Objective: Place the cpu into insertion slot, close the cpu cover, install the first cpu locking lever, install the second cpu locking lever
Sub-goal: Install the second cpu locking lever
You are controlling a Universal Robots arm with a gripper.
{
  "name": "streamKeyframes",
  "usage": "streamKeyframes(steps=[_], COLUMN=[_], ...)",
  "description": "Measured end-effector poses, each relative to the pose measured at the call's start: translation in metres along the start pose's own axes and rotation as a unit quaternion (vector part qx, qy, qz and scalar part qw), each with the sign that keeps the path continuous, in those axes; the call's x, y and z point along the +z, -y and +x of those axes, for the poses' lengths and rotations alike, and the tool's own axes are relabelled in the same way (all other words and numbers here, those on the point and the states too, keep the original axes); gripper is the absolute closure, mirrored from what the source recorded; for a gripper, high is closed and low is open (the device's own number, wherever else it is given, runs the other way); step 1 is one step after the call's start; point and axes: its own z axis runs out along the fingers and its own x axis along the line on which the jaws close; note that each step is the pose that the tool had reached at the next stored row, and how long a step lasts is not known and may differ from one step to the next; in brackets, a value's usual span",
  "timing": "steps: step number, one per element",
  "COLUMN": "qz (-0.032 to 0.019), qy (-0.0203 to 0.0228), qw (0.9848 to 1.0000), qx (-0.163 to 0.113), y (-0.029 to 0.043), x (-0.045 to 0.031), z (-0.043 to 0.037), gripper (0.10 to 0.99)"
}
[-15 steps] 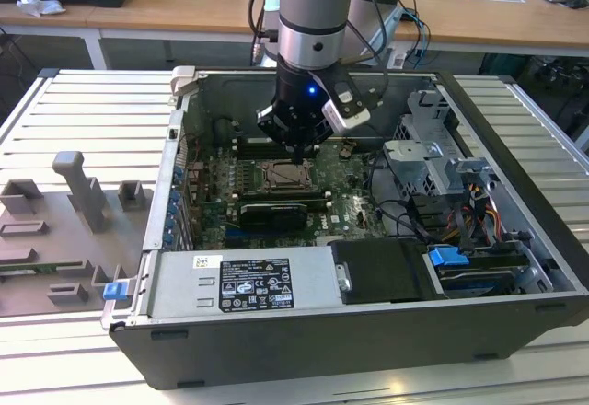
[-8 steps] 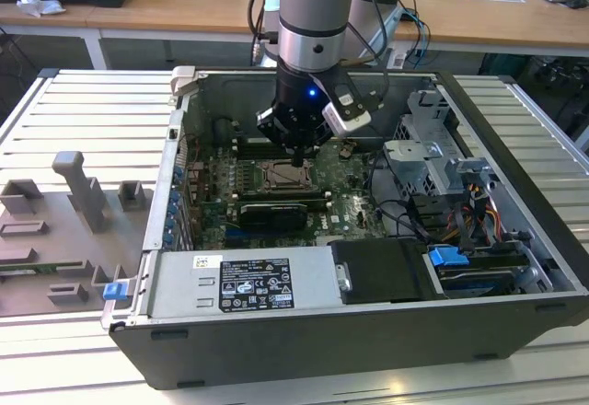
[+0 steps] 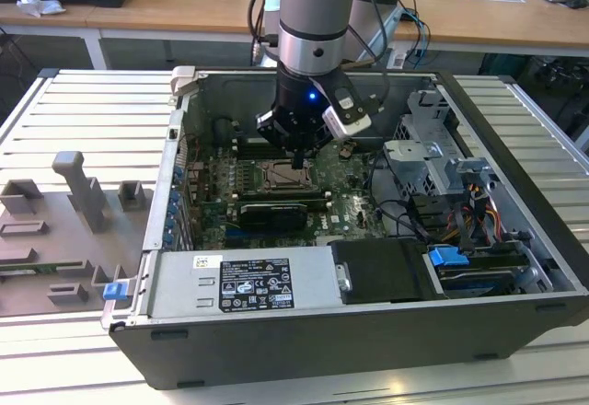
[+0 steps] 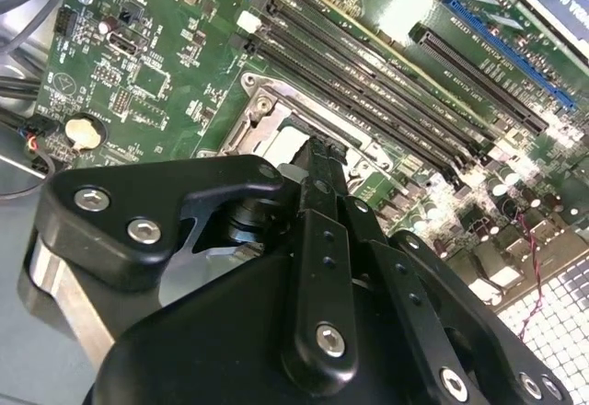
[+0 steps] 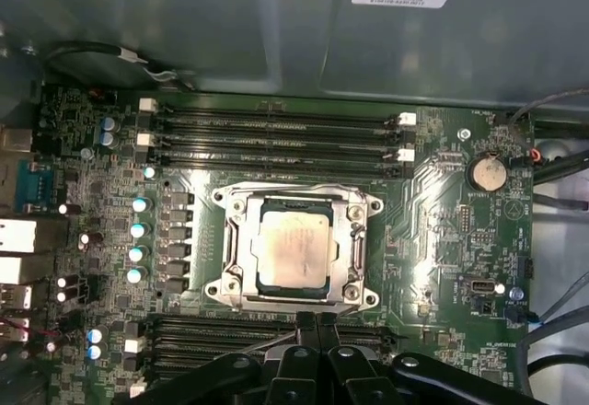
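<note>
slatted metal counter (image 3: 83,110) carries an open pc case (image 3: 368,368) w/ its side off; wooden desks and cables sit behind it. grey plastic fixture (image 3: 74,212) lies on the counter at the exterior view's left, w/ a small blue clip (image 3: 114,290) just beside the case. inside the case: green motherboard (image 3: 345,207), silver psu (image 3: 253,281) w/ a white label along the near wall, drive cage (image 3: 442,161) and a blue connector (image 3: 448,258) at the exterior view's right.

arm (image 3: 313,18) comes down from above into the case, gripper (image 3: 299,158) just over the board, right by the insertion slot (image 3: 283,177). jaws look pressed together, tips side by side w/ no gap in both wrist views, gripper (image 5: 316,324) holding nothing i can see.

first wrist view: cpu (image 5: 293,252) sits flat in the insertion slot (image 5: 368,204), pale metal face up. cpu cover (image 5: 241,253) lies down around it, silvery frame w/ the chip showing through its window. jaw tips are just beside one edge of the socket, next to the memory slots (image 5: 276,124). coin cell (image 5: 486,172) sits well apart on the board.

second wrist view: gripper (image 4: 319,161) tips at the socket edge, cpu cover (image 4: 267,115) partly hidden behind them. can't tell the state of the locking levers.
</note>
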Motion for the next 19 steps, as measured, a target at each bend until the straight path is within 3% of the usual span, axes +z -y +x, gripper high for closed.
streamKeyframes(steps=[11, 16, 19], qz=[-0.0003, -0.0004, -0.0012], qy=[-0.0002, -0.0001, -0.0001], qw=[1.0000, 1.0000, 1.0000], qx=[0.000, 0.000, 0.000], y=[0.0057, 0.0068, 0.0097], x=[0.0123, 0.0151, 0.0178], z=[0.0103, 0.0231, 0.0255], gripper=[0.980, 0.980, 0.980])
